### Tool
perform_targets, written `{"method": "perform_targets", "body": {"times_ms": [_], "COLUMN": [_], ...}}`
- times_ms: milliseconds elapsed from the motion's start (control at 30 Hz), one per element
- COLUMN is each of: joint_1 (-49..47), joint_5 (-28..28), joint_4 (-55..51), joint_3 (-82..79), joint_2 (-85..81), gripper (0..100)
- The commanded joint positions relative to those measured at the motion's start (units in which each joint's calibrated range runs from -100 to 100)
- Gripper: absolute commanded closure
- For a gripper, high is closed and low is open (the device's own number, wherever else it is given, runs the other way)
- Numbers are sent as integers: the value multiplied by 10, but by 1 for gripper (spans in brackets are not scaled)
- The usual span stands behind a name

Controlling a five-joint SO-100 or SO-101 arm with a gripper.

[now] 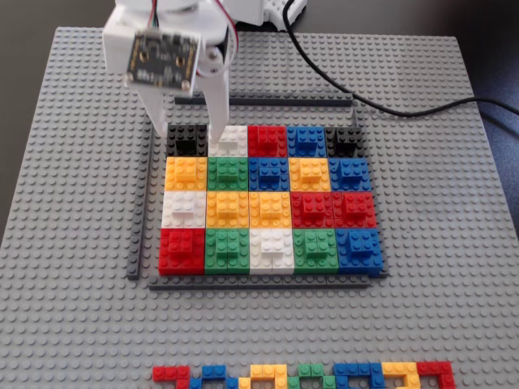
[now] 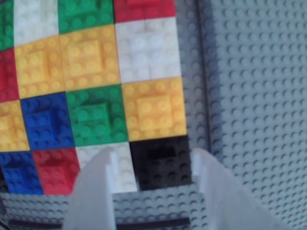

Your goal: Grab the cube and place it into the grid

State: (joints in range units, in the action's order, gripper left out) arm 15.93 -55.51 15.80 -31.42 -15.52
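Observation:
The cube (image 1: 185, 139) is a black block that sits level in the far left corner cell of the grid (image 1: 259, 281) in the fixed view. My gripper (image 1: 190, 134) hangs over it and is open, one white finger on each side. In the wrist view the cube (image 2: 160, 160) lies between the fingertips (image 2: 109, 158), with a gap on both sides, and my gripper (image 2: 153, 152) holds nothing. One finger partly covers the white block next to it. The grid (image 2: 202, 72) is full of mixed-colour blocks inside dark grey strips.
Another black block (image 1: 345, 139) fills the far right corner cell. A line of small flat coloured bricks (image 1: 308, 374) lies at the near edge of the grey baseplate (image 1: 454, 243). A black cable (image 1: 389, 105) runs across the far right.

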Motion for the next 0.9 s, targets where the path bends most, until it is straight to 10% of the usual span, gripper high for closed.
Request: {"method": "perform_targets", "body": {"times_ms": [0, 867], "joint_1": [1, -132], "joint_5": [7, 81], "joint_4": [-19, -94], "joint_3": [73, 68], "joint_2": [-60, -378], "gripper": [80, 100]}}
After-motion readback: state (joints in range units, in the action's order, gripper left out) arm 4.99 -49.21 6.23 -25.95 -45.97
